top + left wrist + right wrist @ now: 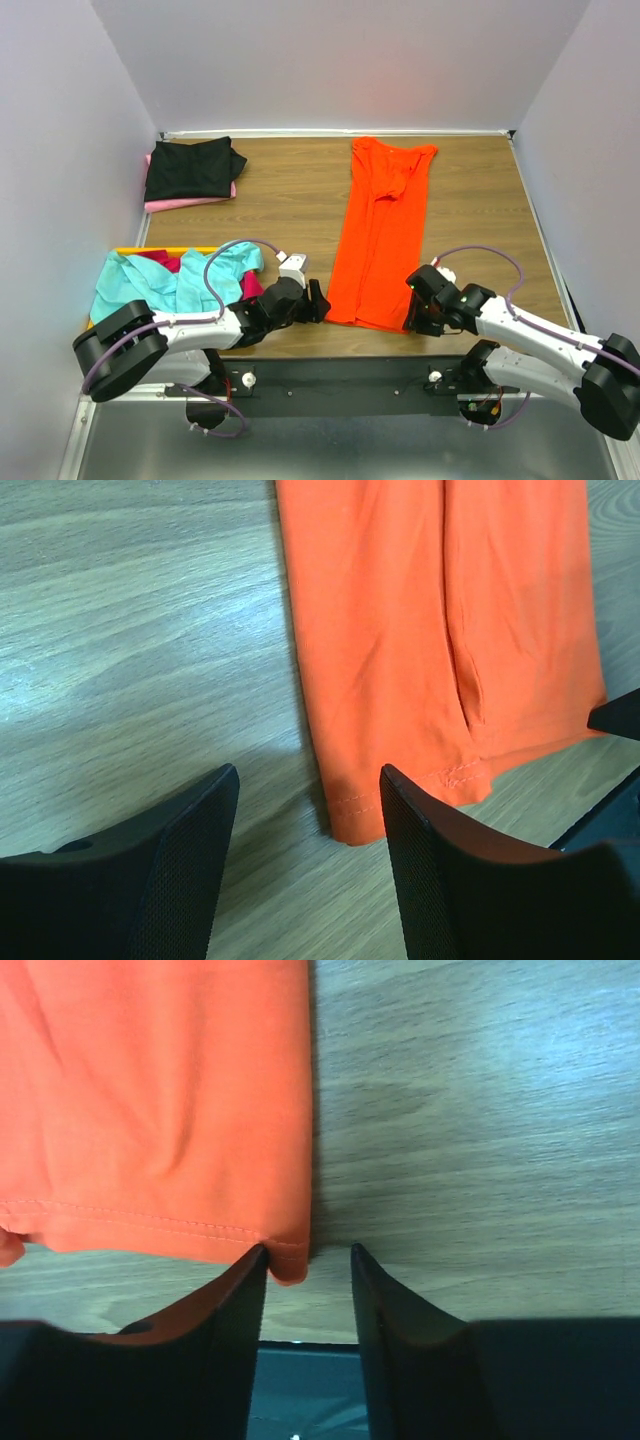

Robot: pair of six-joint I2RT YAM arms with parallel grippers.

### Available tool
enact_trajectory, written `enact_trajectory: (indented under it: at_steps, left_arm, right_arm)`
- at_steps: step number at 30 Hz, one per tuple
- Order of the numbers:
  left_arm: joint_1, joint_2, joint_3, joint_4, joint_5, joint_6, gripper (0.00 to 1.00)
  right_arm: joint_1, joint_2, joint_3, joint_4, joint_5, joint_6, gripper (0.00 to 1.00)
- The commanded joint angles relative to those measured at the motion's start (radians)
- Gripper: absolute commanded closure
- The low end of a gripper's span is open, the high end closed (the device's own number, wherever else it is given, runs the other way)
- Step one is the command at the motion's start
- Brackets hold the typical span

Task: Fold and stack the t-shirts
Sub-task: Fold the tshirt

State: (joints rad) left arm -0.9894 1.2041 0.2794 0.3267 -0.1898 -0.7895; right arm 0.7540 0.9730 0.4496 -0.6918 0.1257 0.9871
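Observation:
A bright orange t-shirt (385, 230), folded into a long strip, lies on the wooden table from the back down to the near edge. My left gripper (320, 300) sits low at its near left corner. In the left wrist view the gripper (307, 772) is open, and the shirt's hem corner (350, 815) lies between the fingers, close to the right one. My right gripper (410, 305) is at the near right corner. In the right wrist view this gripper (308, 1250) is open with a narrower gap, and the hem corner (288, 1265) touches its left finger (235, 1310).
A black t-shirt (190, 168) lies on a pale pink one (185, 204) at the back left. Teal (170, 278) and magenta (250, 288) shirts are heaped on a yellow tray (150, 250) at the left. White walls close in three sides. The table's near edge (300, 1342) is right under my right fingers.

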Motion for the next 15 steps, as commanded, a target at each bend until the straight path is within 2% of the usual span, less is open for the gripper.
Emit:
enact_trajectory:
  at_steps: [1, 5, 8, 10, 15]
  left_arm:
    - [0.001, 0.022, -0.003, -0.021, 0.003, -0.008, 0.34]
    - [0.001, 0.018, -0.002, -0.021, 0.013, -0.004, 0.36]
    - [0.000, 0.029, 0.003, -0.021, 0.024, -0.001, 0.38]
    - [-0.005, 0.041, 0.004, -0.020, 0.024, -0.002, 0.39]
    - [-0.012, 0.048, 0.004, -0.020, 0.023, -0.013, 0.41]
  right_arm:
    - [0.007, 0.009, -0.048, 0.049, -0.020, 0.015, 0.58]
    - [0.008, 0.013, -0.066, 0.069, -0.040, 0.012, 0.69]
    - [0.008, 0.013, -0.071, 0.075, -0.041, 0.013, 0.83]
    - [0.007, 0.015, -0.075, 0.083, -0.041, 0.012, 0.97]
    - [0.008, 0.018, -0.077, 0.089, -0.041, 0.008, 0.99]
